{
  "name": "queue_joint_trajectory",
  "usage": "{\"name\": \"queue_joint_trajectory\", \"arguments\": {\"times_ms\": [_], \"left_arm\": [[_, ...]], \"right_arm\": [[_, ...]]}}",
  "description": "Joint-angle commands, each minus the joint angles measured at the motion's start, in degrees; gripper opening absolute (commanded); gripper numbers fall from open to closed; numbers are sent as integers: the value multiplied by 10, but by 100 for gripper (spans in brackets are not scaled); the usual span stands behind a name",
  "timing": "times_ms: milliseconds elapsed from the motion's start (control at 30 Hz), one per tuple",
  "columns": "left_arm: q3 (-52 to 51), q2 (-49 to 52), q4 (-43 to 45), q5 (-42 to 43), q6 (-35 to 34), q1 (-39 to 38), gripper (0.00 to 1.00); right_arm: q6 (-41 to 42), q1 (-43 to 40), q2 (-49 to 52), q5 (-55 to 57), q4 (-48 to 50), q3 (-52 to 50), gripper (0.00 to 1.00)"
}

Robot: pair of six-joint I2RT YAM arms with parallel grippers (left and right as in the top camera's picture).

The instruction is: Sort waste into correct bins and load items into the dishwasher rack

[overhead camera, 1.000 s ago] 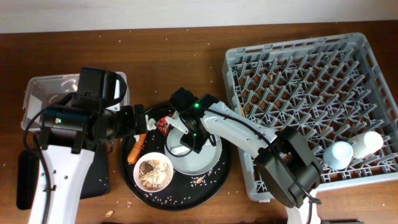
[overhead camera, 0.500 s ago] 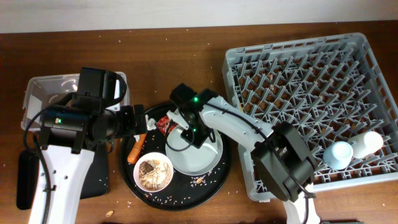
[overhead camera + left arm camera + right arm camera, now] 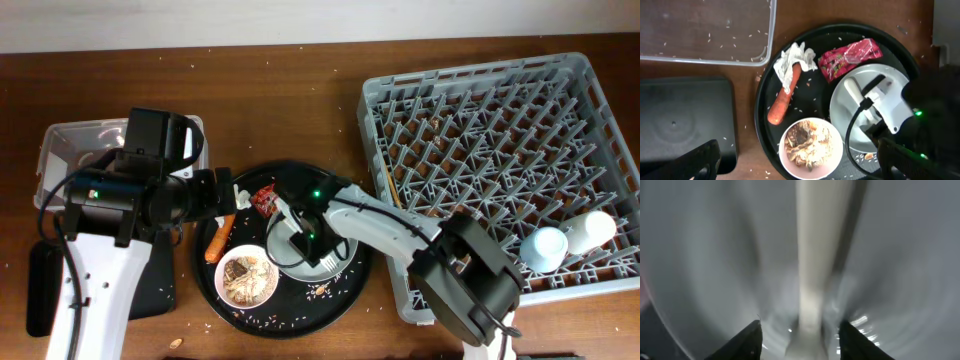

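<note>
The pale grey plate (image 3: pixel 335 262) lies on the round black tray (image 3: pixel 345 285). My right gripper (image 3: pixel 300 238) is low over the plate's left part, open, its fingers (image 3: pixel 802 340) either side of a pale elongated piece (image 3: pixel 812 255) lying on the plate. My left gripper (image 3: pixel 797 152) is open and hovers high near the round tray's left edge, behind the white bowl of beige-brown food scraps (image 3: pixel 810 147). The orange carrot (image 3: pixel 784 96), white tissue (image 3: pixel 790 62) and red wrapper (image 3: pixel 850 57) lie on the tray's left and back. The blue cup (image 3: pixel 548 248) and white cup (image 3: pixel 592 229) stand in the grey rack (image 3: pixel 480 130).
The clear tub (image 3: pixel 65 150) stands at the far left, and it also shows in the left wrist view (image 3: pixel 705 30). The flat black tray (image 3: pixel 685 120) lies in front of it. Rice-like crumbs are scattered on the round tray and the table. A thin brown stick (image 3: pixel 388 187) lies at the rack's left edge.
My right gripper has moved from the plate's back-left edge toward the front and down onto the plate. The left arm has not moved.
</note>
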Motion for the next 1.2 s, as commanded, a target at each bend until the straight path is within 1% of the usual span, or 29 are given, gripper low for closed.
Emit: {"name": "queue_joint_trajectory", "arguments": {"times_ms": [0, 33, 67, 100, 133, 300, 333, 367, 400, 467, 533, 567, 600, 633, 667, 700, 767, 867, 933, 967, 1000, 1033, 1067, 1100, 1133, 1167], "left_arm": [[7, -9, -2, -6, -4, 3, 99], [7, -9, -2, -6, -4, 3, 99], [7, -9, -2, -6, -4, 3, 99], [7, -9, -2, -6, -4, 3, 99], [7, -9, -2, -6, -4, 3, 99], [7, -9, -2, -6, -4, 3, 99], [7, -9, -2, -6, -4, 3, 99], [7, -9, -2, -6, -4, 3, 99], [7, -9, -2, -6, -4, 3, 99], [7, -9, -2, -6, -4, 3, 99], [7, -9, -2, -6, -4, 3, 99], [7, -9, -2, -6, -4, 3, 99], [7, -9, -2, -6, -4, 3, 99], [7, -9, -2, -6, -4, 3, 99], [7, -9, -2, -6, -4, 3, 99], [7, -9, -2, -6, -4, 3, 99], [7, -9, -2, -6, -4, 3, 99], [7, -9, -2, -6, -4, 3, 99], [7, -9, -2, -6, -4, 3, 99], [7, -9, -2, -6, -4, 3, 99], [7, -9, -2, -6, -4, 3, 100], [7, -9, -2, -6, -4, 3, 99], [7, -9, -2, -6, -4, 3, 99], [7, -9, -2, -6, -4, 3, 99], [7, -9, -2, -6, -4, 3, 99], [7, -9, -2, -6, -4, 3, 99]], "right_arm": [[23, -2, -4, 35, 39, -54, 45], [23, -2, -4, 35, 38, -55, 31], [23, -2, -4, 35, 37, -52, 22], [23, -2, -4, 35, 26, -40, 9], [23, -2, -4, 34, 10, -24, 4], [23, -2, -6, 50, -75, 91, 4], [23, -2, -6, 48, -87, 93, 4], [23, 0, -6, 37, -98, 83, 35], [23, 3, -6, 22, -98, 55, 45], [23, 18, -6, 14, -51, -25, 46], [23, 26, -6, 15, -17, -60, 45], [23, 26, -6, 15, -15, -61, 42], [23, 26, -6, 15, -15, -61, 28], [23, 25, -6, 19, -17, -58, 22], [23, 24, -6, 19, -27, -44, 17], [23, 24, -6, 22, -39, -28, 15], [23, 24, -7, 50, -80, 23, 11], [23, 21, -7, 84, -134, 110, 12], [23, 16, -7, 84, -145, 128, 12], [23, 17, -7, 84, -155, 127, 18], [22, 18, -7, 69, -158, 115, 34], [7, 21, -6, 43, -151, 95, 43], [7, 25, -6, 37, -134, 74, 46], [-9, 30, -6, 24, -110, 52, 49], [-21, 43, -6, 10, -58, 15, 50], [-21, 47, -6, 10, -29, -4, 50]]}}
